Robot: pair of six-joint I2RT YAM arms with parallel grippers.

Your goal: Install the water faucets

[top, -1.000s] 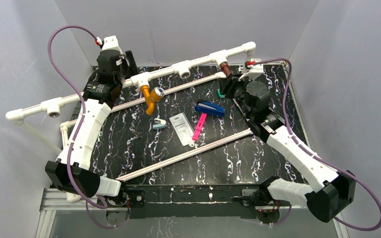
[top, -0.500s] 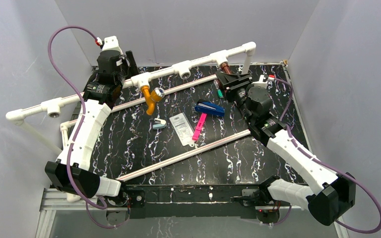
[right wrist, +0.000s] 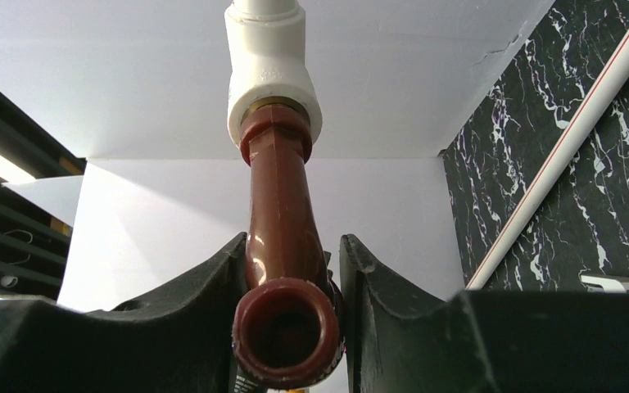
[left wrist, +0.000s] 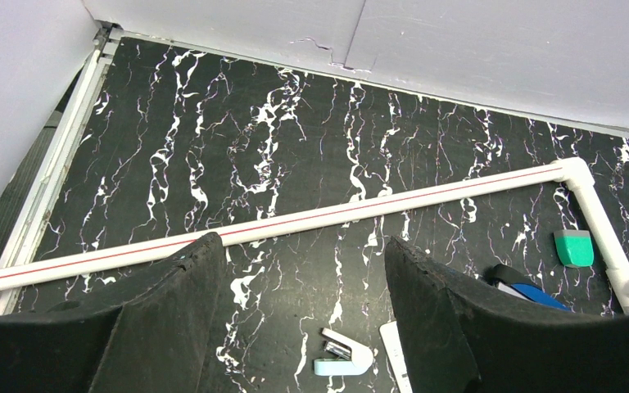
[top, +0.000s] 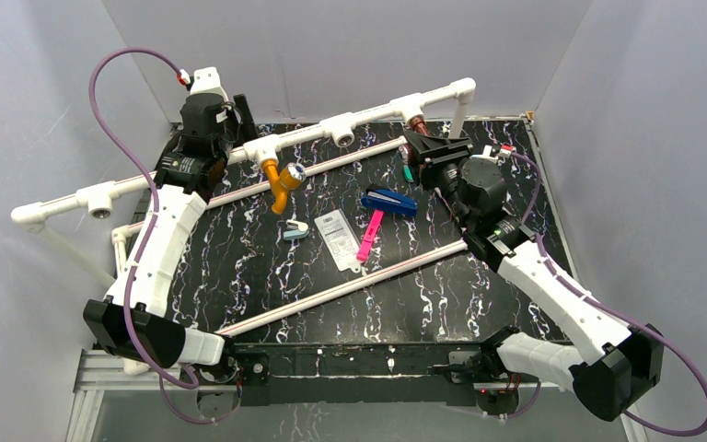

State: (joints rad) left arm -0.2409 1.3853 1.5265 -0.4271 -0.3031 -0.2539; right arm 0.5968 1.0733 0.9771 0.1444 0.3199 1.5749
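My right jaws are shut snug on the brown tap (right wrist: 282,246), whose top sits in the white pipe joint (right wrist: 273,74). It looks hard, light and slippery, so I hold its round body. My left jaws gape wide and empty. The orange tap (top: 279,184) hangs from the pipe.

Orange faucet (top: 279,184) hangs from white pipe (top: 368,112); right gripper (top: 417,141) at dark brown faucet (top: 415,122); blue stapler (top: 388,201) on bench (top: 267,267) mid.

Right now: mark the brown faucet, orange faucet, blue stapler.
brown faucet (right wrist: 281,209): right wrist view, curved body.
orange faucet (top: 279,191): top external view, spout bend.
blue stapler (top: 390,203): top external view, top arm.
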